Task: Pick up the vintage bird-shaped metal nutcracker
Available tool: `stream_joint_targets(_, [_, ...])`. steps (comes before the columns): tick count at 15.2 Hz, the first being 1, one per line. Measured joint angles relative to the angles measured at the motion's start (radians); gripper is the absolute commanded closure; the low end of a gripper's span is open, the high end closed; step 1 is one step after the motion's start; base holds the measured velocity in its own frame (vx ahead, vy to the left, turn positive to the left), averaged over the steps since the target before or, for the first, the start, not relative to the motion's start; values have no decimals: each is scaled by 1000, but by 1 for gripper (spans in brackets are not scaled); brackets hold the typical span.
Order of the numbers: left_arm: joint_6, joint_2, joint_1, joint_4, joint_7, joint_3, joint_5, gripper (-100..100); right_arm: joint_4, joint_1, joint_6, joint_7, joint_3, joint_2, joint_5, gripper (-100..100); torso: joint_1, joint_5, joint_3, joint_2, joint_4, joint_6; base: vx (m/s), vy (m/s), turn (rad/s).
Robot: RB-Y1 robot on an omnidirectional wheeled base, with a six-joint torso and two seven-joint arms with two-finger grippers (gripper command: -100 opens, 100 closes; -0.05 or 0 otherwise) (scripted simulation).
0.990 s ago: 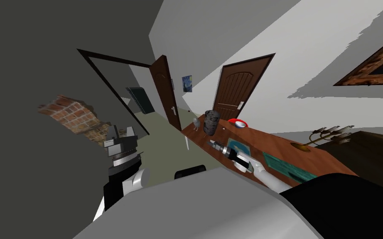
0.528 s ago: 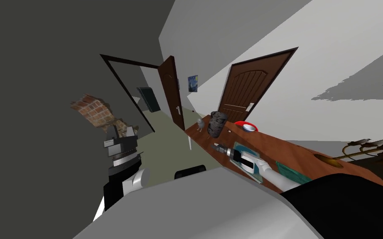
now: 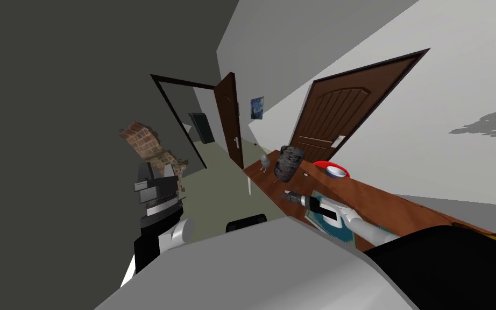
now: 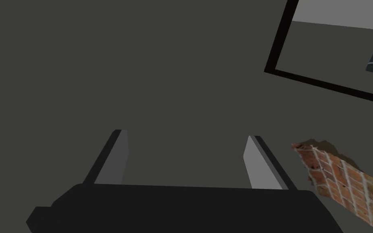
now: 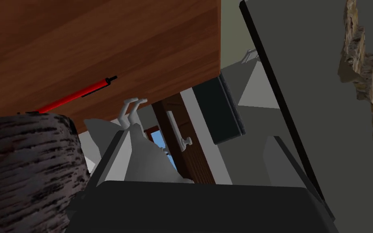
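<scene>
Since a second ago my view has swung, and the right gripper point(image 3: 287, 195) has reached further along the table point(image 3: 403, 207), just short of the dark pot point(image 3: 288, 163). Its fingers are spread wide, holding nothing. Beyond the pot, at the table's end, stands the grey bird nutcracker point(image 3: 264, 161), untouched. The left gripper point(image 3: 155, 173), far from the pot, is spread and empty. Closing in, gripping and lifting remain.

Wooden table point(image 3: 392, 205) — bird point(image 3: 264, 161), dark cylinder point(image 3: 288, 164), bowl point(image 3: 336, 171)
</scene>
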Motion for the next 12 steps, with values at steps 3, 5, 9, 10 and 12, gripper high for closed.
stream_joint_targets(3, [0,0,0,0,0,0,0,0,61,-14,7,3,36,-40,26,-100,-1,0,0,-1,0,0,35,-11,207])
stream_joint_targets(5, [0,0,0,0,0,0,0,0,124,-25,-6,10,56,-64,40,-100,0,0,0,-1,0,0,30,-8,210])
stream_joint_targets(9, [0,0,0,0,0,0,0,0,195,-34,-7,3,89,-117,63,-100,-1,0,0,0,0,1,26,-14,133])
stream_joint_targets(10, [0,0,0,0,0,0,0,0,241,-53,-17,8,103,-115,72,-100,-1,0,0,0,0,0,31,-16,303])
stream_joint_targets(12, [0,0,0,0,0,0,0,0,307,-64,-26,21,132,-124,94,-100,-1,0,0,0,0,0,25,-22,147])
